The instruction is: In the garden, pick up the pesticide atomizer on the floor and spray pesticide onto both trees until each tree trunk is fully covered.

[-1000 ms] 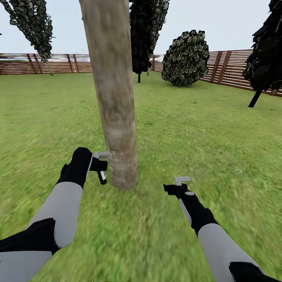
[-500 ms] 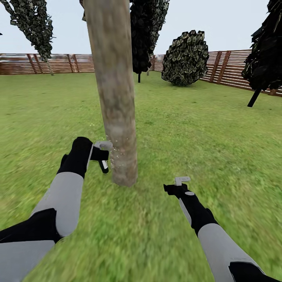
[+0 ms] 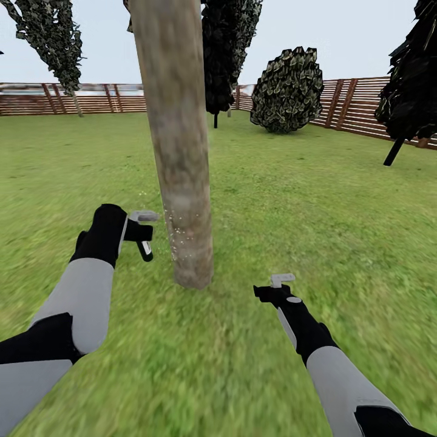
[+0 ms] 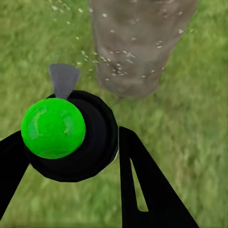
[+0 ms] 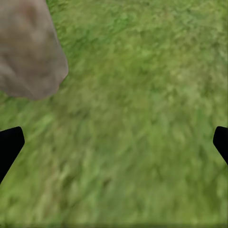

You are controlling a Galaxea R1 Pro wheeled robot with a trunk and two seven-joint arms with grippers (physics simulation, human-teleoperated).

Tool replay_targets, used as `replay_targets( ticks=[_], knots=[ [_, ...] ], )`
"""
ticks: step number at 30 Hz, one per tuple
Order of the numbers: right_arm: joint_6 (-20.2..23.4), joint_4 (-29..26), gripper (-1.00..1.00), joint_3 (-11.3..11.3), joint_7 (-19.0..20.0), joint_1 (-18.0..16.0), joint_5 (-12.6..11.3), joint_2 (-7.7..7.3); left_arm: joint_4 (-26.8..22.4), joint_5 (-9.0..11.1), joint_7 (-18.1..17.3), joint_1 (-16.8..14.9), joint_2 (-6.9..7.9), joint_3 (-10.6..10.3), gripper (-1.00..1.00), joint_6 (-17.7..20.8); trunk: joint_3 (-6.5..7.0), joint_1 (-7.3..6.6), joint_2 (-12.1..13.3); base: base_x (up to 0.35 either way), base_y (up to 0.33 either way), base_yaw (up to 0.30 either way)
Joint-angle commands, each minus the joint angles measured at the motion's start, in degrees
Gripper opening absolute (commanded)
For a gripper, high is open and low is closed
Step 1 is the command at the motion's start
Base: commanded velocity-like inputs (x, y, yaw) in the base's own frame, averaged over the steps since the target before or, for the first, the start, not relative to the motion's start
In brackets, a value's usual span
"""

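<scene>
In the garden, a thick mottled beige-grey tree trunk [image 3: 177, 152] rises from the lawn straight ahead, also seen as the tree trunk [image 4: 137, 42] in the left wrist view. My left gripper [image 3: 141, 233] is shut on the pesticide atomizer [image 3: 145, 248], black with a white patch, held a short way left of the trunk's lower part. In the left wrist view the atomizer [image 4: 90, 142] has a green cap, and its grey nozzle [image 4: 63, 79] points toward the trunk. White droplets [image 3: 175, 233] speckle the bark. My right gripper [image 3: 281, 280] hangs open over grass, right of the trunk's base.
A brown slat fence [image 3: 364, 103] bounds the lawn at the back. A round leafy bush [image 3: 288, 91] and dark conifers [image 3: 221, 54] stand far off, another conifer [image 3: 413, 79] at the right. A leaning tree [image 3: 51, 36] is at the far left. Open grass [image 3: 340, 212] lies all around.
My left gripper with the atomizer has moved left and up, a little away from the trunk. The right arm has stayed still. The view shifted slightly at first.
</scene>
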Motion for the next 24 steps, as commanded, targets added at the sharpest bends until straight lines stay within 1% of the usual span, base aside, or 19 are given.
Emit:
replay_targets(
  ticks=[1,2,3,4,5,6,8,11,12,13,14,15,17,18,20,22,23,24],
  knots=[
    [0.3,-0.1,1.0,-0.3,0.2,0.0,0.6,0.09,0.2,-0.6,-0.5,0.0,-0.26,0.1,-1.0,0.1,-0.05,-0.01,0.0,0.0,0.0,0.0],
    [0.3,-0.1,1.0,-0.3,0.2,0.0,0.6,0.08,0.9,-0.6,-0.5,0.1,-0.78,0.0,-1.0,0.1,-0.05,-0.01,0.0,0.0,0.0,0.0],
    [0.3,-0.1,1.0,-0.3,0.2,0.0,0.6,0.07,2.1,-0.5,-0.5,0.2,-2.35,-0.1,-1.0,0.1,-0.05,-0.01,0.0,0.0,0.0,0.0],
    [0.3,-0.1,1.0,-0.3,0.2,0.0,0.6,0.07,2.5,-0.5,-0.5,0.1,-3.43,-0.2,-1.0,0.1,-0.05,-0.01,0.0,0.0,0.0,0.0],
    [0.3,-0.1,1.0,-0.3,0.2,0.0,0.6,0.07,2.7,-0.5,-0.5,0.1,-4.11,-0.2,-1.0,0.1,-0.05,-0.01,0.0,0.0,0.0,0.0],
    [0.3,-0.1,1.0,-0.3,0.2,0.0,0.6,0.07,2.8,-0.5,-0.5,0.0,-5.14,-0.2,-1.0,0.1,-0.05,-0.01,0.0,0.0,0.0,0.0],
    [0.3,-0.1,1.0,-0.3,0.2,0.0,0.6,0.07,2.9,-0.5,-0.5,-0.1,-5.63,-0.1,-1.0,0.1,-0.05,-0.01,0.0,0.0,0.0,0.0],
    [0.3,-0.1,1.0,-0.3,0.2,0.0,0.6,0.07,2.7,-0.5,-0.5,-0.1,-5.28,0.1,-1.0,0.1,-0.05,-0.01,0.0,0.0,0.0,0.0],
    [0.3,-0.1,1.0,-0.3,0.2,0.0,0.6,0.07,2.5,-0.6,-0.5,-0.1,-4.8,0.2,-1.0,0.1,-0.05,-0.01,0.0,0.0,0.0,0.0],
    [0.3,-0.1,1.0,-0.3,0.2,0.0,0.6,0.07,2.4,-0.6,-0.5,-0.1,-4.07,0.3,-1.0,0.1,-0.05,-0.01,0.0,0.0,0.0,0.0],
    [0.3,-0.1,1.0,-0.3,0.2,0.0,0.6,0.07,2.3,-0.6,-0.5,0.0,-2.62,0.3,-1.0,0.1,-0.05,-0.01,0.0,0.0,0.0,0.0],
    [0.3,-0.1,1.0,-0.3,0.2,0.0,0.6,0.07,2.3,-0.6,-0.5,0.0,-1.83,0.3,-1.0,0.1,-0.05,-0.01,0.0,0.0,0.0,0.0],
    [0.3,-0.1,1.0,-0.3,0.2,0.0,0.6,0.07,2.3,-0.6,-0.5,0.3,0.19,0.3,-1.0,0.1,-0.05,-0.01,0.0,0.0,0.0,0.0],
    [0.3,-0.1,1.0,-0.3,0.2,0.0,0.6,0.07,2.3,-0.6,-0.5,1.0,0.93,0.2,-1.0,0.1,-0.05,-0.01,0.0,0.0,0.0,0.0],
    [0.3,-0.1,1.0,-0.3,0.3,0.0,0.6,0.07,2.3,-0.7,-0.5,3.2,1.27,0.2,-1.0,0.0,-0.05,-0.01,0.0,0.0,0.0,0.0],
    [0.3,-0.2,1.0,-0.3,0.3,0.0,0.6,0.13,2.2,-0.7,-0.5,6.7,1.26,0.2,-1.0,-0.3,-0.05,-0.01,0.0,0.0,0.0,0.0],
    [0.3,-0.1,1.0,-0.2,0.4,0.0,0.6,0.15,2.3,-0.5,-0.5,9.3,1.02,0.2,-1.0,-0.6,-0.05,-0.01,0.0,0.0,0.0,0.0],
    [0.3,-0.1,1.0,-0.2,0.4,0.0,0.6,0.18,2.3,-0.4,-0.5,10.8,0.83,0.2,-1.0,-0.7,-0.05,-0.01,0.0,0.0,0.0,0.0]
  ],
)
